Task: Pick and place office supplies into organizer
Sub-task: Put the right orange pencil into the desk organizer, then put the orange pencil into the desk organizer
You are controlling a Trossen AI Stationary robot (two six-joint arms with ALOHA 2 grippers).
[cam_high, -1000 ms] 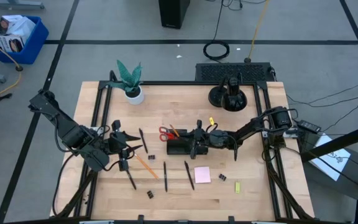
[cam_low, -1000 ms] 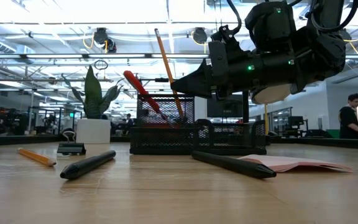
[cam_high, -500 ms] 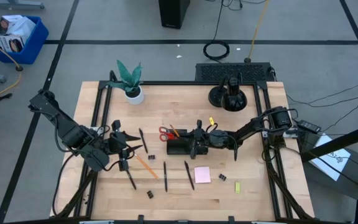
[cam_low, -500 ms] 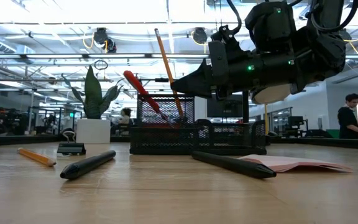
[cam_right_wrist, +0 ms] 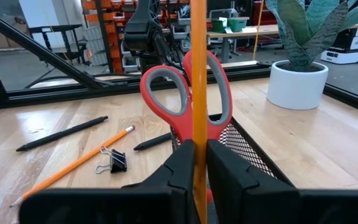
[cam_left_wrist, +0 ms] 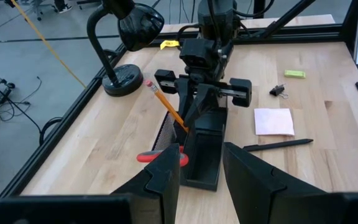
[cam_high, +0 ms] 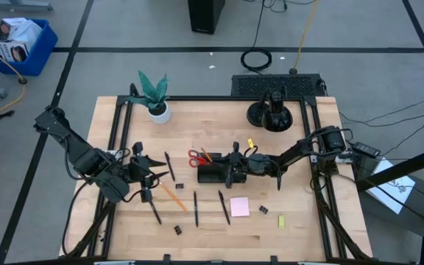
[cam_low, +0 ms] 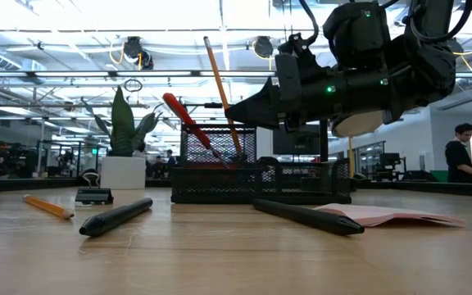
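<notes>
Pretty bright and even all round — overhead ceiling strips [cam_low: 220, 16] blow out to white in the low view. Wooden table [cam_high: 219, 232] shows only soft, short shadows. Right wrist view has the near fingers [cam_right_wrist: 179, 168] blurry — background stays sharp.

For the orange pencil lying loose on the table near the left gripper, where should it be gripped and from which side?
Probably at mid-shaft, coming straight down from above. The loose orange pencil lies flat and diagonal on the table, so the fingers should straddle it across its length. The left gripper is open and close by; a black pen lies nearby, so avoid the lower end.
</notes>
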